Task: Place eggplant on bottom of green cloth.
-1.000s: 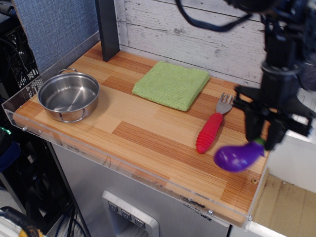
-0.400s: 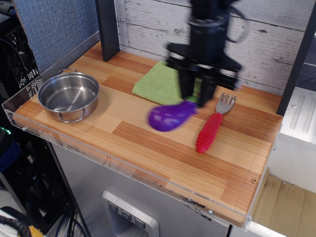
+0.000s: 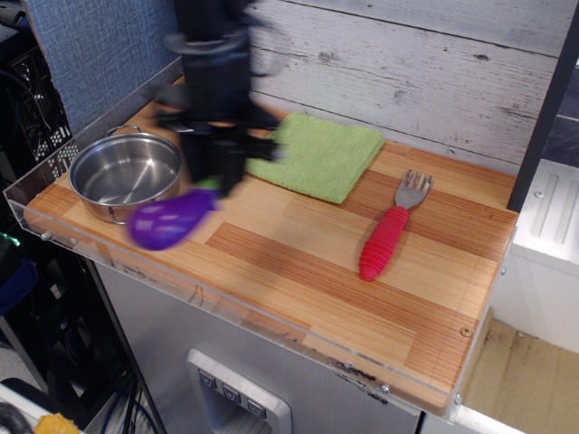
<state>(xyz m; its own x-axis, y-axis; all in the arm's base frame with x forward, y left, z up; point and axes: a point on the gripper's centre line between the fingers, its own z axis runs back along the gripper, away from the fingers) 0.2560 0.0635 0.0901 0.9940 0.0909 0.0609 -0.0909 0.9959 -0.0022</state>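
Note:
The purple eggplant [image 3: 166, 220] hangs by its green stem end from my gripper [image 3: 213, 182], which is shut on it and blurred by motion. It is held above the wooden table [image 3: 298, 262], just right of the steel pot [image 3: 126, 174] and left of the green cloth [image 3: 317, 154]. The cloth lies flat at the back middle of the table with nothing on it. The arm hides the cloth's left corner.
A red-handled fork [image 3: 391, 230] lies right of the cloth. A clear acrylic lip [image 3: 181, 287] runs along the front and left edges. A dark post [image 3: 547, 99] stands at the right, a plank wall behind.
My gripper has swept leftward with the eggplant, from the table's right front corner, past the cloth's front edge, to beside the pot.

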